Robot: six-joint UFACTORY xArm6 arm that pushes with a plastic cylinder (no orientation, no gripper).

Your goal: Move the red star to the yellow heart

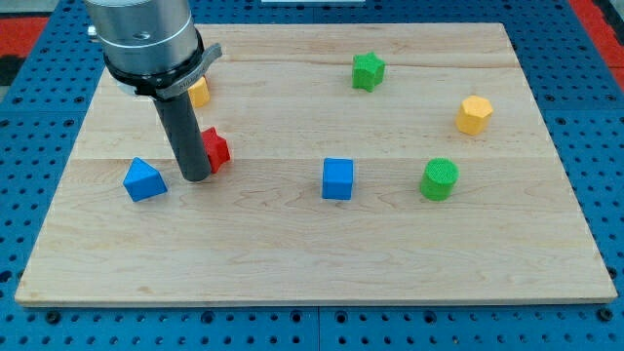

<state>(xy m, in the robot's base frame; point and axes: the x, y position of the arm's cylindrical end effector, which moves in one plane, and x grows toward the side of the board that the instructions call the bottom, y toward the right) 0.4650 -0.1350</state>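
The red star (pixel 215 148) lies at the board's left middle, partly hidden behind my rod. My tip (pixel 195 177) rests on the board touching the red star's left-bottom side. A yellow block, the yellow heart (pixel 200 93), sits just above it, mostly hidden by the arm's grey body. A blue triangle (pixel 144 180) lies to the left of my tip.
A blue cube (pixel 337 178) sits at centre bottom, a green cylinder (pixel 439 179) to its right, a yellow hexagon (pixel 474 114) at the right, and a green star (pixel 368 70) at the top middle. The wooden board (pixel 312 263) lies on a blue pegboard.
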